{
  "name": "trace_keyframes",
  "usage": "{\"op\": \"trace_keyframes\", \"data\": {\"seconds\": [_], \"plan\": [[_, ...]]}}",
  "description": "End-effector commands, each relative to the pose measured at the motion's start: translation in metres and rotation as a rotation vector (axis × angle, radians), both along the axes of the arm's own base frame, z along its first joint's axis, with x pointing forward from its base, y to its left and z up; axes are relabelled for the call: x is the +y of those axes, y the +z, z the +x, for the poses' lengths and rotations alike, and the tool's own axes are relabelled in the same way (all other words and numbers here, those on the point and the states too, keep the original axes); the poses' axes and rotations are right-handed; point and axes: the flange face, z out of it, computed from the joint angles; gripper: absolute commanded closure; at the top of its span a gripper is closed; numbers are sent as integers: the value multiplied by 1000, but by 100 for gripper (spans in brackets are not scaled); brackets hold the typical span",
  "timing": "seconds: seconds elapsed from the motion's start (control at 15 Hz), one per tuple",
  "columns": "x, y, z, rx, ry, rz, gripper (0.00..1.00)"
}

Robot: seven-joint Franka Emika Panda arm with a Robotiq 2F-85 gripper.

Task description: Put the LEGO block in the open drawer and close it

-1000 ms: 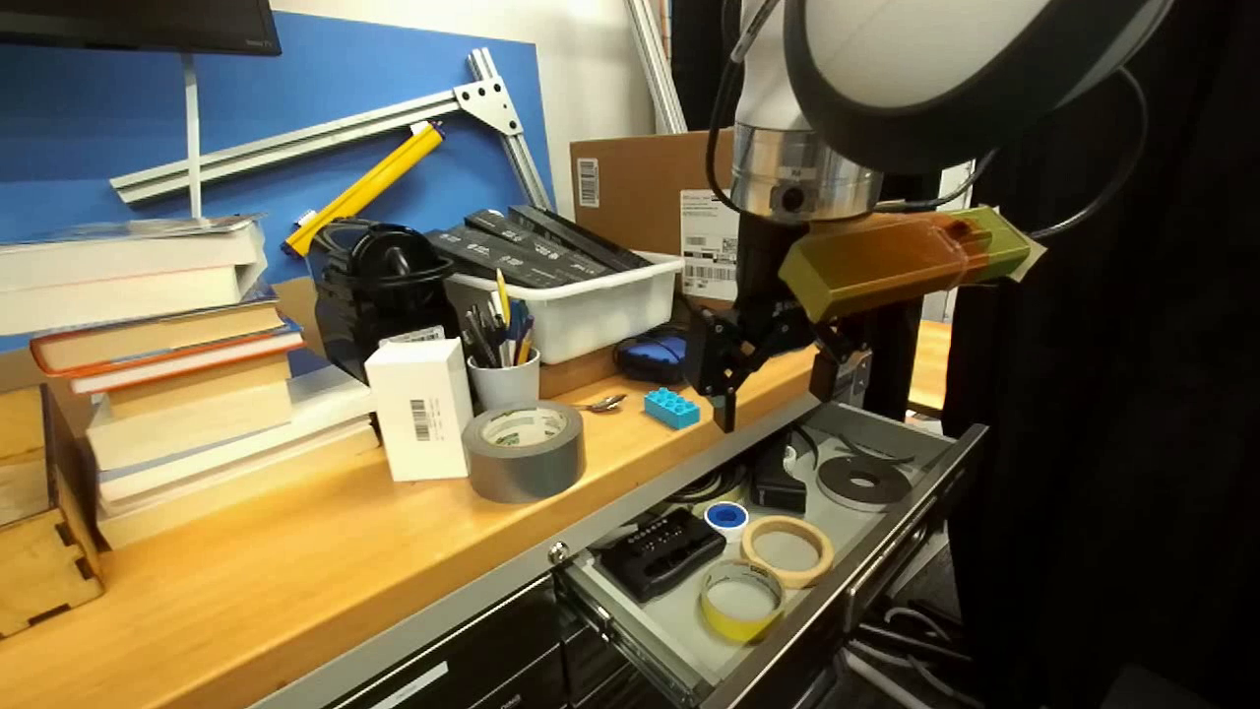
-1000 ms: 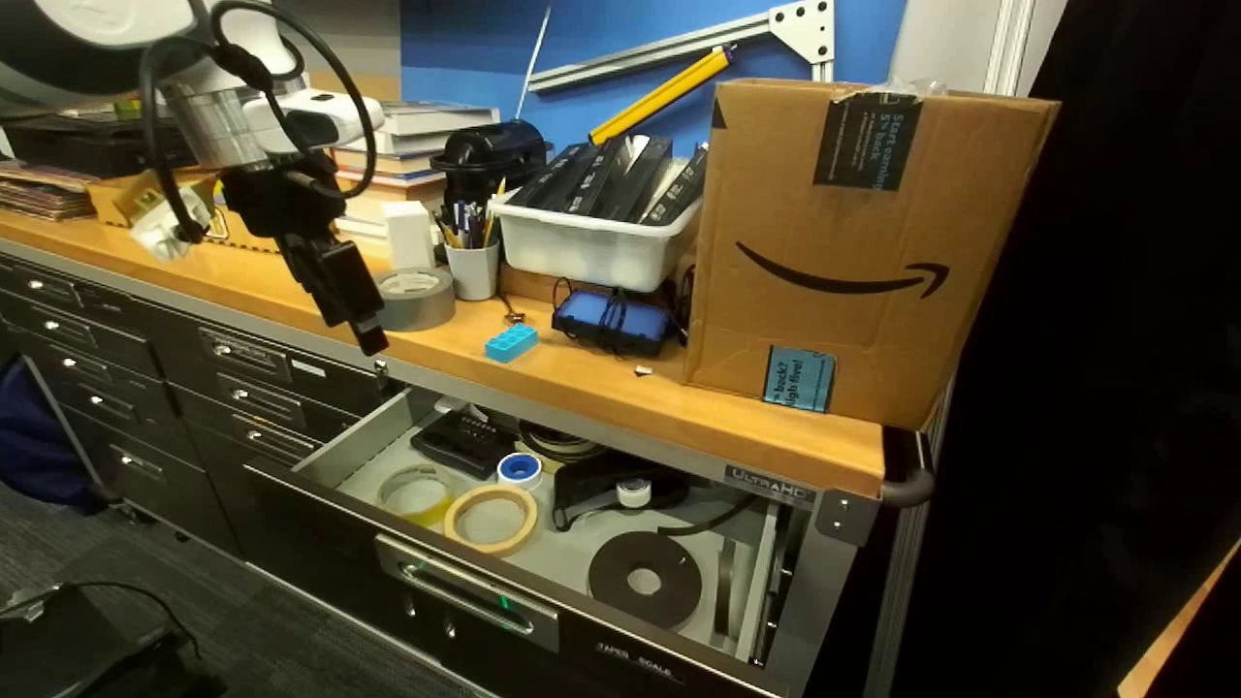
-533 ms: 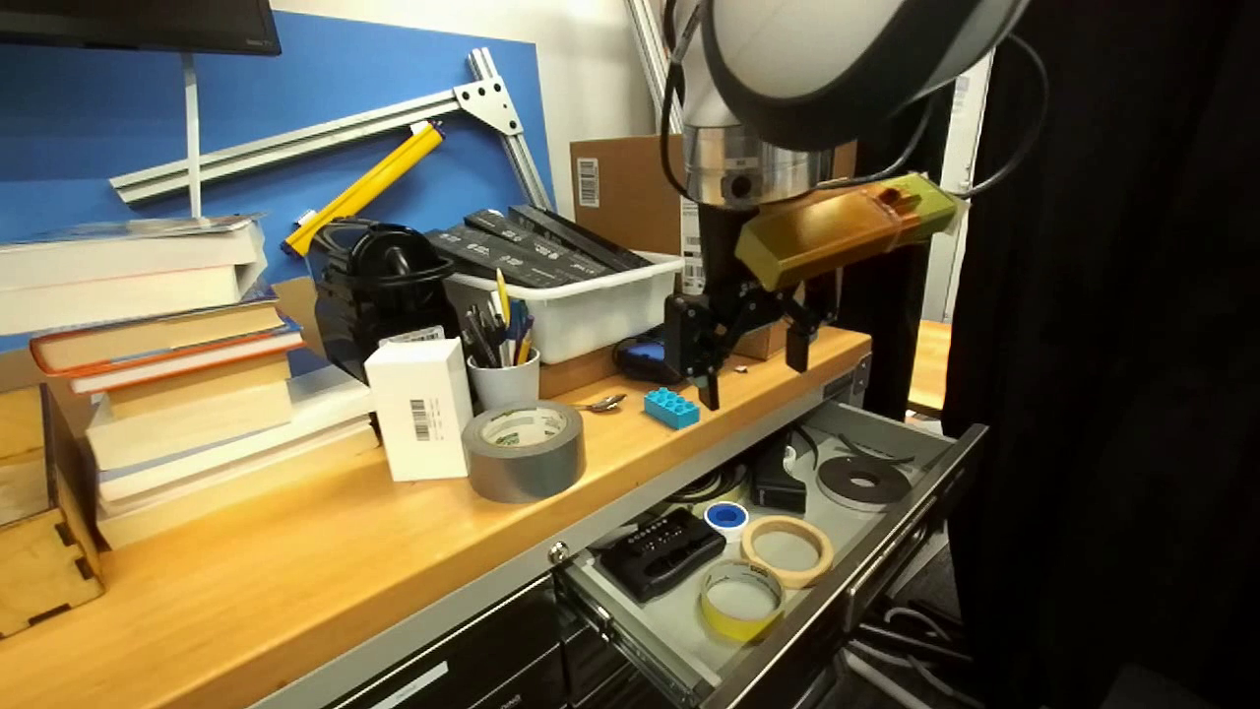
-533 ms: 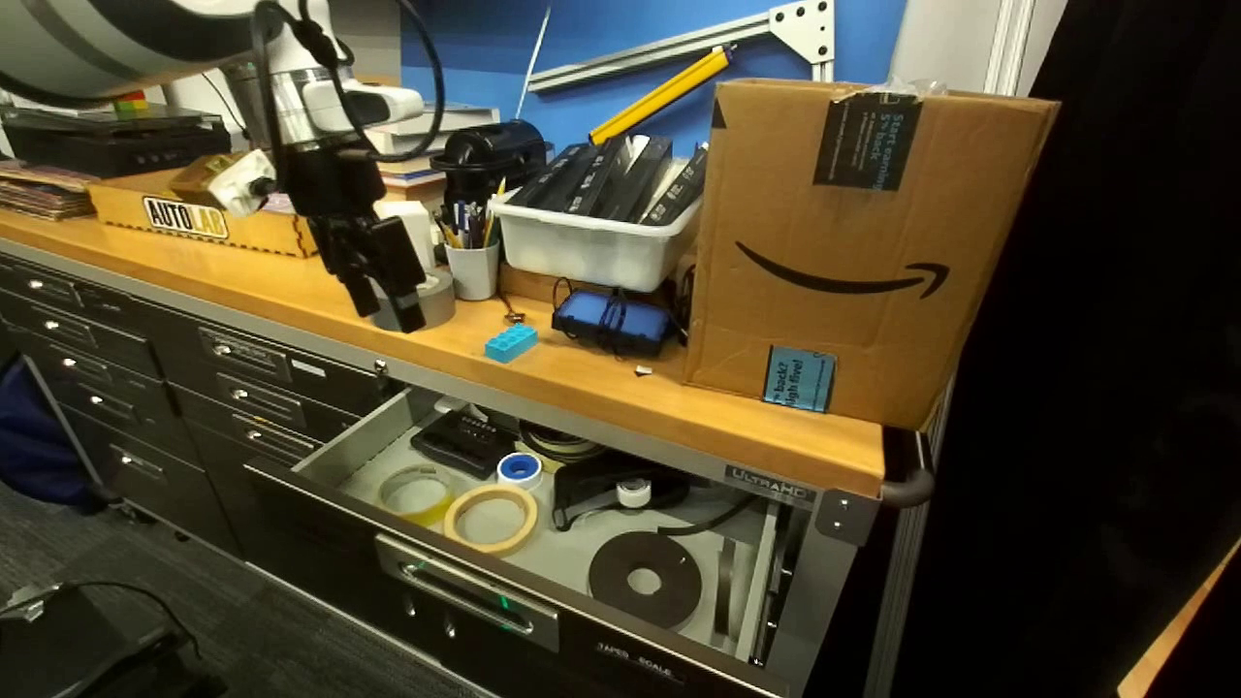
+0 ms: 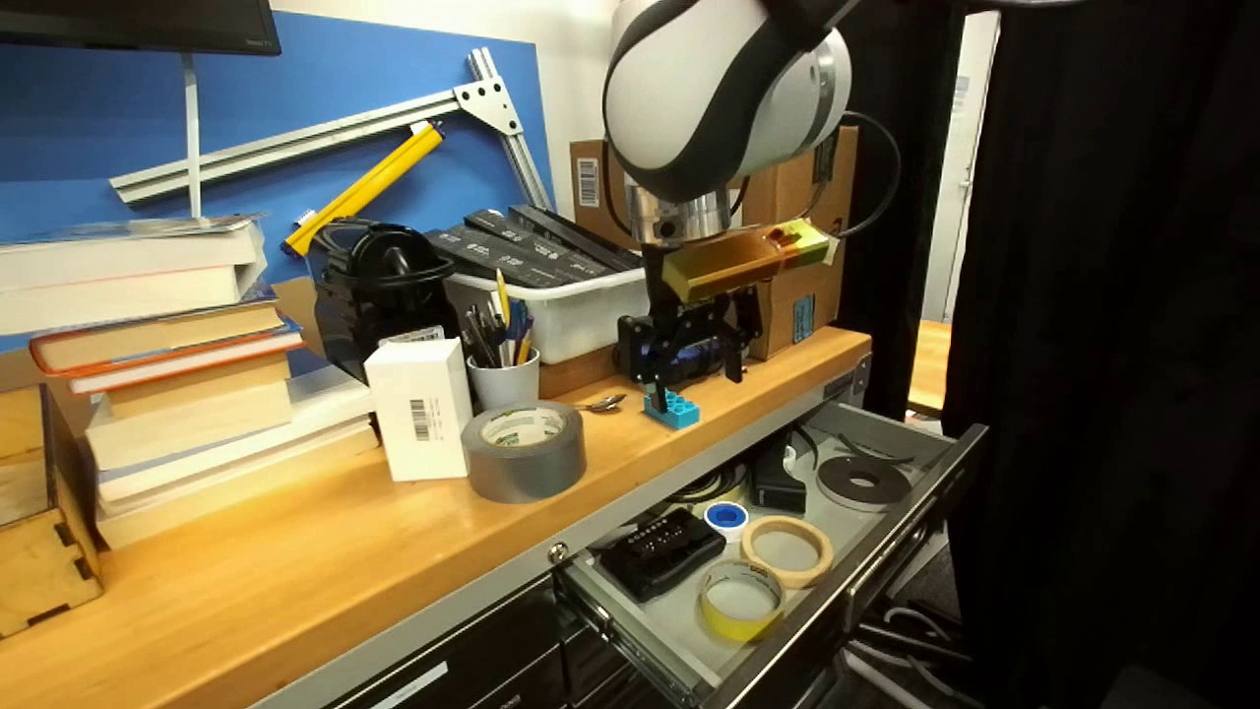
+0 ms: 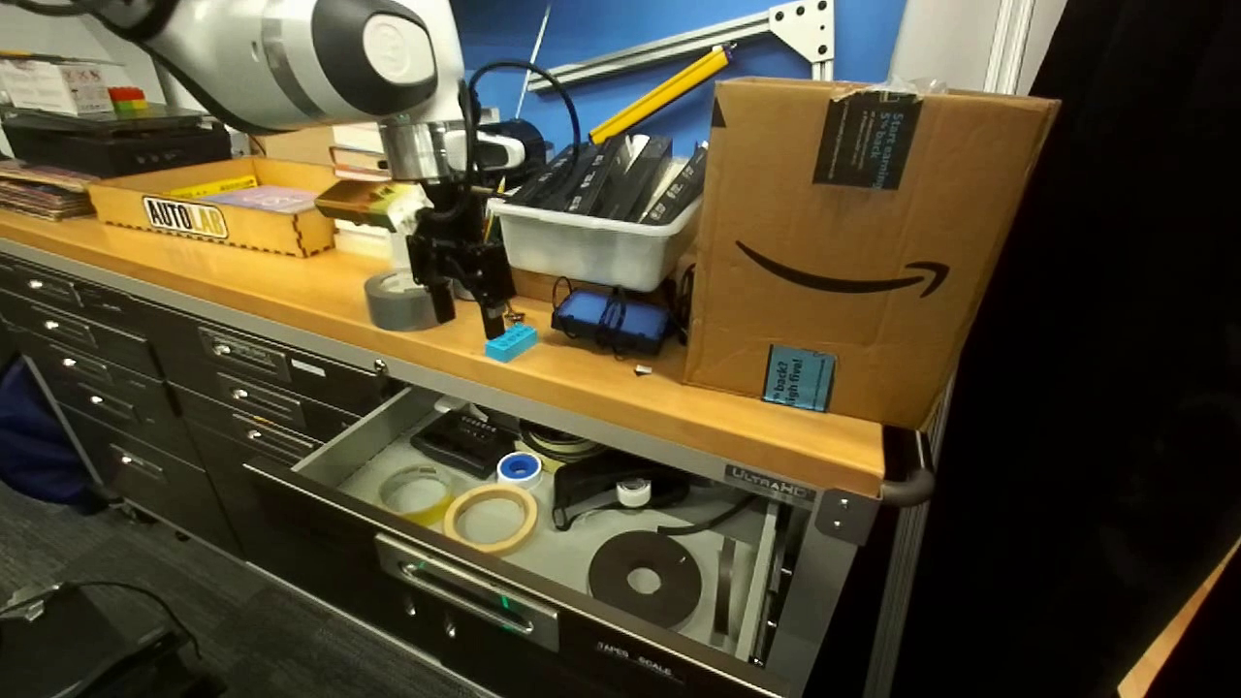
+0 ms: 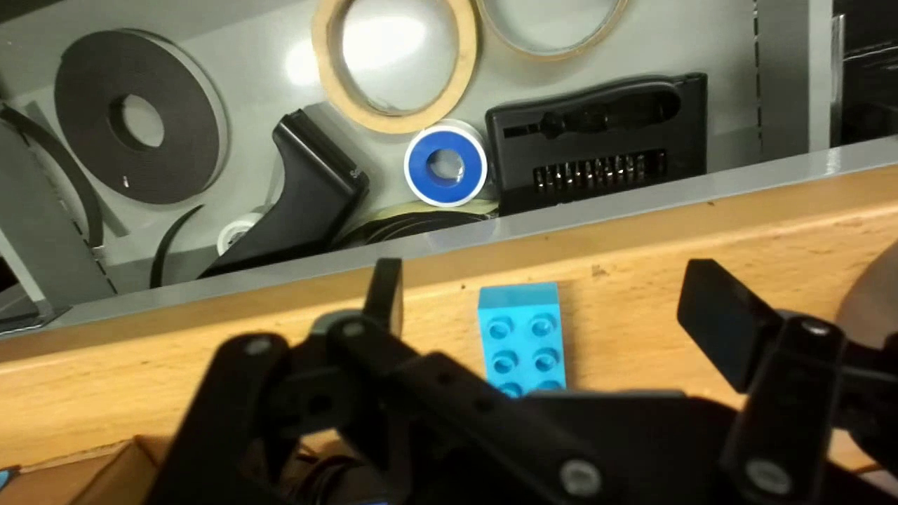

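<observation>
- Wrist view: the blue LEGO block point(image 7: 523, 340) is seen below centre on the wooden benchtop point(image 7: 631, 308), framed by the wide-spread gripper point(image 7: 549, 301).
- Its long axis is pointed up-frame, roughly square to the closing line.

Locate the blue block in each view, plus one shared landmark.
Exterior view: block just right of centre, slightly low.
Exterior view: block left of centre, mid-height.
Wrist view: block right of centre, low, partly hidden by the gripper.
Shared landmark: blue-centred roll in the drawer; below the block in both exterior views, above it in wrist.
</observation>
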Motion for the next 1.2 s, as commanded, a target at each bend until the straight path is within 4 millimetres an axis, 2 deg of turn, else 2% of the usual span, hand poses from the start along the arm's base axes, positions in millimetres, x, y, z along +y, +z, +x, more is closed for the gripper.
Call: {"op": "trace_keyframes", "data": {"seconds": [0.0, 0.13, 0.2, 0.27, 0.33, 0.47, 0.6, 0.8, 1.0, 1.13], "plan": [[-9, -21, 38, 19, -16, -5, 0], [-14, -35, 51, 23, -44, -3, 0], [-16, -40, 56, 23, -58, 7, 25], [-18, -43, 60, 20, -69, 10, 27], [-18, -43, 63, 12, -76, 9, 34], [-18, -36, 66, -6, -89, 11, 51], [-19, -28, 61, -7, -91, 18, 67], [-29, -22, 33, 31, -83, 22, 87], [-51, -32, -16, 97, -111, -12, 85], [-64, -47, -49, 143, -141, -39, 85]]}}
